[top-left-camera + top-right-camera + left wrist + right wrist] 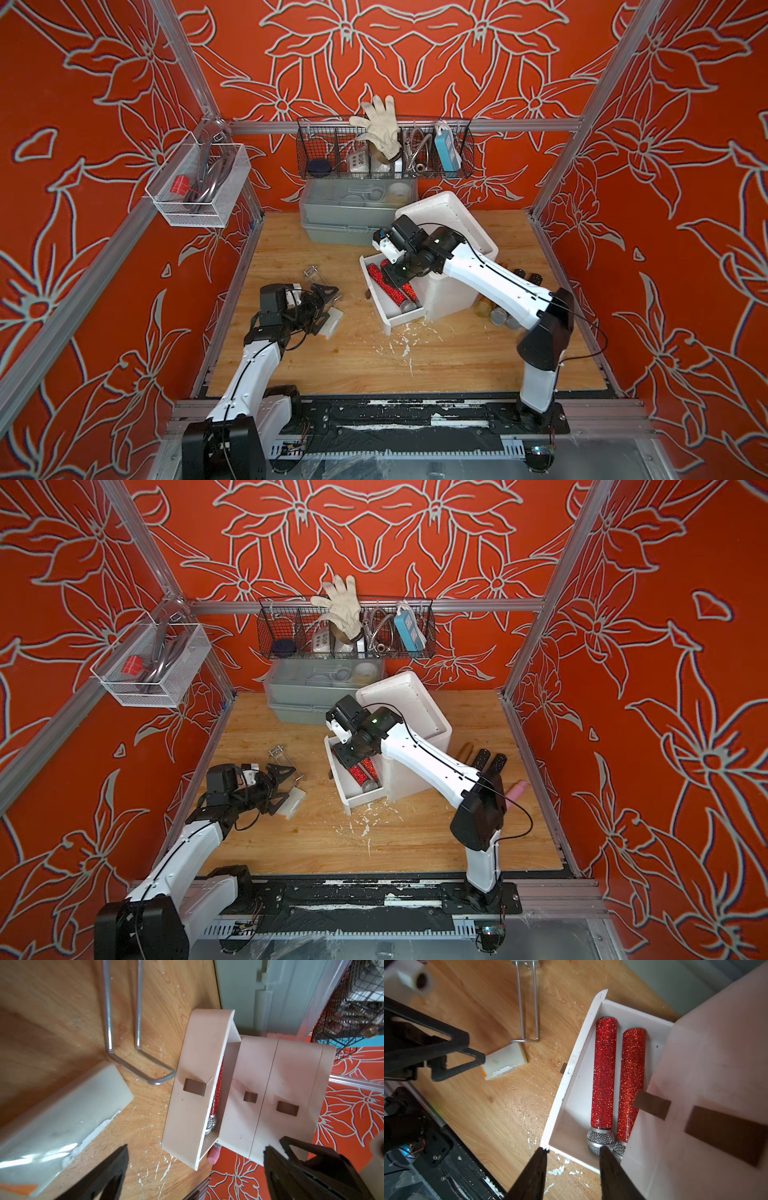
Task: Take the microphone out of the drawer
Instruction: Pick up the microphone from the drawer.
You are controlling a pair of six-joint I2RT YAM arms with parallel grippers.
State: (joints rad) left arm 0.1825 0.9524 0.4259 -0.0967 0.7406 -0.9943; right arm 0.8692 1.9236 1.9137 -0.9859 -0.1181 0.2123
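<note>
Two red glitter microphones (604,1072) (631,1080) with silver mesh heads lie side by side in the pulled-out white drawer (571,1076) of a small white cabinet (449,291). Both top views show the microphones (390,296) (361,773) in the drawer (399,322) (361,802). My right gripper (573,1149) (395,276) (345,756) hangs over the drawer, jaws apart and empty. One fingertip (603,1150) is by a mesh head, the other at the drawer's corner. To the left, my left gripper (196,1148) (332,309) stands wide open and empty, facing the drawer front (193,1088).
A white block (332,324) and a bent wire bracket (313,276) lie by the left gripper. A grey toolbox (349,216) stands at the back under a black wire basket (384,153). More microphones (503,318) lie right of the cabinet. White flakes (399,336) litter the table.
</note>
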